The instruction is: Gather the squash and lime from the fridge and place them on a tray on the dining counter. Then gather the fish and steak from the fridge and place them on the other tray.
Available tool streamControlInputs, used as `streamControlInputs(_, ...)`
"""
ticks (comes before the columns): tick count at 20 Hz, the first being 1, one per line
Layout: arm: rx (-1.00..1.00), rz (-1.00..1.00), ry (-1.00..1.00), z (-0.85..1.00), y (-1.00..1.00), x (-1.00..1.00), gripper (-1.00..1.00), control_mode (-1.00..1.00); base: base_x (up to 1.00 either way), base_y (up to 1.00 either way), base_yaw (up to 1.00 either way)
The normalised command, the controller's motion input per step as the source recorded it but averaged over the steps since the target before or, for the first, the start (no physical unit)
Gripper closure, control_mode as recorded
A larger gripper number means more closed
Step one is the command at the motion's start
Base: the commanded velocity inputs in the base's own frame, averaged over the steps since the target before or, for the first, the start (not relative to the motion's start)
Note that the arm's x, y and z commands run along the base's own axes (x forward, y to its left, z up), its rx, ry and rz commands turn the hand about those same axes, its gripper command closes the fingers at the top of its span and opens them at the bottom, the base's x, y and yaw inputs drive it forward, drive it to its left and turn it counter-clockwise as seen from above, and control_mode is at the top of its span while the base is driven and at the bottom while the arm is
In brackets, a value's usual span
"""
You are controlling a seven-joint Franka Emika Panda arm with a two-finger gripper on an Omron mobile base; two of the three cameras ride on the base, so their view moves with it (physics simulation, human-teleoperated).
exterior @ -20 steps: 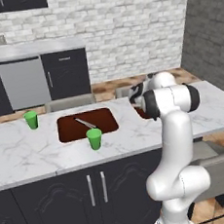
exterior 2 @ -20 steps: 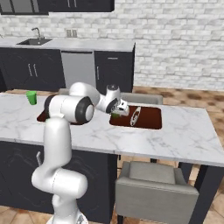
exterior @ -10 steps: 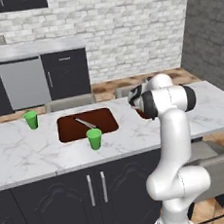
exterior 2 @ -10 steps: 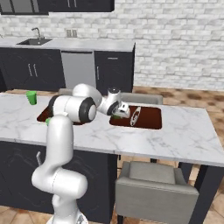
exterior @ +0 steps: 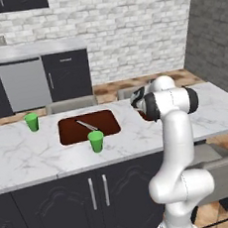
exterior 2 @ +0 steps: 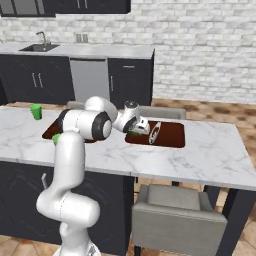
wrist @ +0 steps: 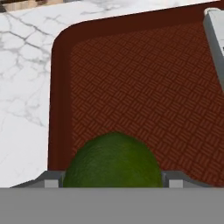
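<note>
End effector [exterior 2: 141, 126]: fingers bracketing the lime [wrist: 113, 159] over the right tray [wrist: 131, 87], grip uncertain; delivery nearing completion, fish and steak apparently pending.

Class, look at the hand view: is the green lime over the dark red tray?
Yes: the lime sits between the gripper fingertips, with the tray floor behind it.

Two bright green cups are standing on the marble: one [exterior: 32, 121] at the far left, one [exterior: 96, 141] just in front of a dark red tray [exterior: 68, 133]. A thin silver utensil [exterior: 87, 125] is lying diagonally inside that tray.
</note>
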Motion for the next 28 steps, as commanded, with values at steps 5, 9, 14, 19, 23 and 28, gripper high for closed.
streamControlInputs(5,-0.01,0.0,-0.02,0.29,0.07,0.0,-1.0,-1.0,0.0,0.0,0.0)
streamControlInputs(9,0.0,-0.01,-0.03,0.54,0.02,-0.01,-1.0,-1.0,0.0,0.0,0.0)
streamControlInputs(14,0.0,-0.02,-0.09,0.72,0.01,-0.27,-1.0,-1.0,0.0,0.0,0.0)
streamControlInputs(19,0.0,-0.02,-0.15,0.68,0.07,-0.72,-1.0,-1.0,0.0,0.0,0.0)
streamControlInputs(23,0.0,0.0,-0.14,0.42,0.3,-1.0,-1.0,-1.0,0.0,0.0,0.0)
streamControlInputs(28,0.0,0.0,-0.12,0.55,0.37,-0.93,-1.0,-1.0,0.0,0.0,0.0)
